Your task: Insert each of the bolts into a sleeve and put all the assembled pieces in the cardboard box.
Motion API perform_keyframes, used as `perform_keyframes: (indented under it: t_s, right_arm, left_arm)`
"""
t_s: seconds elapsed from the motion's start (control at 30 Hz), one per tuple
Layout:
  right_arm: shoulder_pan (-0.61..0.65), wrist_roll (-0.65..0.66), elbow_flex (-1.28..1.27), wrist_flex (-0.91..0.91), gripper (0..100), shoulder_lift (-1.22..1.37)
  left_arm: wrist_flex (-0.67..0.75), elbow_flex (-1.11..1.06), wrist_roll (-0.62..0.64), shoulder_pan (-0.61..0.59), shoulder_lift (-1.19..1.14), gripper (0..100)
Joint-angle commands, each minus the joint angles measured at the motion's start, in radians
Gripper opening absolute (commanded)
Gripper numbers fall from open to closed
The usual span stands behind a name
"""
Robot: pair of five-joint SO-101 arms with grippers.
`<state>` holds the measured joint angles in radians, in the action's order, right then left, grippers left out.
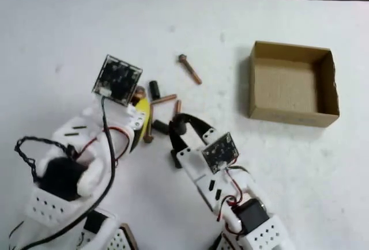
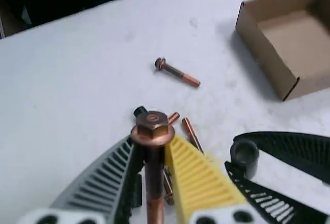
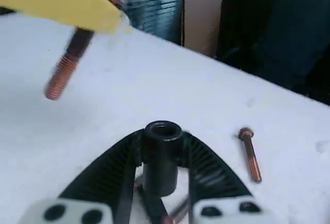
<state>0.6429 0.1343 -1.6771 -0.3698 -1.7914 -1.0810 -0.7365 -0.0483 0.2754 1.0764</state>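
Clamped tight in the left pincer [image 2: 152,152], a bolt [image 2: 152,129] hangs over the bench [image 1: 86,25] beside the sleeve [image 3: 162,162] squeezed in the right pincer [image 3: 162,140]; insertion looks next, needing its thread tip lined up with the bore.

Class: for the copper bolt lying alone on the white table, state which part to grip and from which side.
Grip the copper bolt mid-shank from straight above, closing across its length: it lies flat on the white table, clear of other parts, so both sides look open.

High camera looking down over table [image 1: 69,25], wrist cameras low and close, all sharing loose bolt [image 1: 189,68].
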Motion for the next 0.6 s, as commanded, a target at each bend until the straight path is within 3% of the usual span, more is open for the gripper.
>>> perform_keyframes:
  t_s: [0.0, 0.27, 0.5, 0.57]
  right_arm:
    - [0.039, -0.009, -0.012, 0.073, 1.6, -0.008]
    - [0.067, -0.009, -0.012, 0.065, 1.6, -0.004]
    - [0.068, -0.009, -0.012, 0.028, 1.6, -0.007]
    - [0.068, -0.009, -0.012, 0.028, 1.6, -0.007]
  left_arm:
    - [0.229, -0.092, -0.005, -0.005, 0.085, 2]
    - [0.565, -0.259, -0.003, 0.001, 0.151, 2]
    - [0.683, -0.269, 0.008, 0.002, 0.163, 2]
    - [0.71, -0.269, 0.089, -0.002, 0.162, 2]
